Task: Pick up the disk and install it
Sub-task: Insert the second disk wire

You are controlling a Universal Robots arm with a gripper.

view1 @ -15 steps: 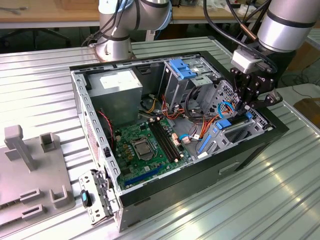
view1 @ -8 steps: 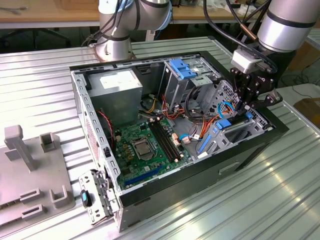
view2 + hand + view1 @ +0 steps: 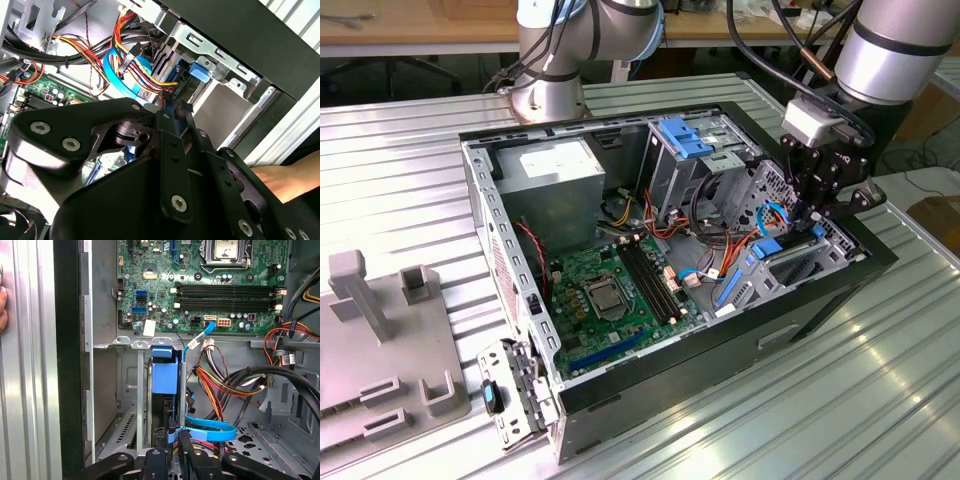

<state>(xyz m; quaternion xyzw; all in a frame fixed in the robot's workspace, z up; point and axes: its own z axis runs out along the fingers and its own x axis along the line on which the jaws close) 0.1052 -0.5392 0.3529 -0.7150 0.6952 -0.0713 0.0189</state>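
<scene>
The disk (image 3: 165, 376), dark in a bright blue carrier, stands on edge in a slot of the metal drive cage (image 3: 127, 390), its blue end tab toward the motherboard. My gripper (image 3: 177, 441) is shut on the disk's near edge, its black fingers (image 3: 170, 437) pressed to either side. In the second wrist view the gripper (image 3: 175, 107) meets at the blue carrier, and the disk's end tab (image 3: 200, 70) shows beyond. In the exterior view the gripper (image 3: 810, 225) reaches down into the open computer case (image 3: 820, 300) at its right end, over the disk (image 3: 763, 248).
Blue data cable (image 3: 210, 429) and bundled orange-red wires (image 3: 225, 385) lie close beside the slot. The motherboard (image 3: 615, 290), power supply (image 3: 560, 170) and a paler blue bracket (image 3: 685, 135) fill the case. A person's hand (image 3: 280, 180) rests outside the case wall. A grey fixture (image 3: 380, 340) sits at the exterior view's left.
</scene>
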